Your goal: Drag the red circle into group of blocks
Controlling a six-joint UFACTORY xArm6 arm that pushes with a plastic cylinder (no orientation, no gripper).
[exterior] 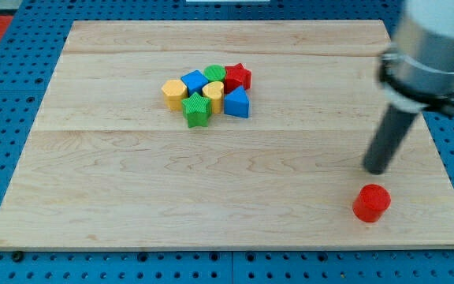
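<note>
The red circle [370, 203] is a short red cylinder near the view's bottom right of the wooden board [211, 181]. My tip [377, 170] stands just above it in the view, a small gap apart. The group of blocks sits at the view's upper middle: a yellow hexagon-like block [174, 92], a blue block [195, 81], a green block [214, 72], a red star [238, 76], a yellow block [213, 95], a blue triangle [236, 103] and a green star [197, 111], packed together.
The arm's pale body [432, 47] hangs over the view's upper right. A blue pegboard surface [6, 118] surrounds the board on all sides.
</note>
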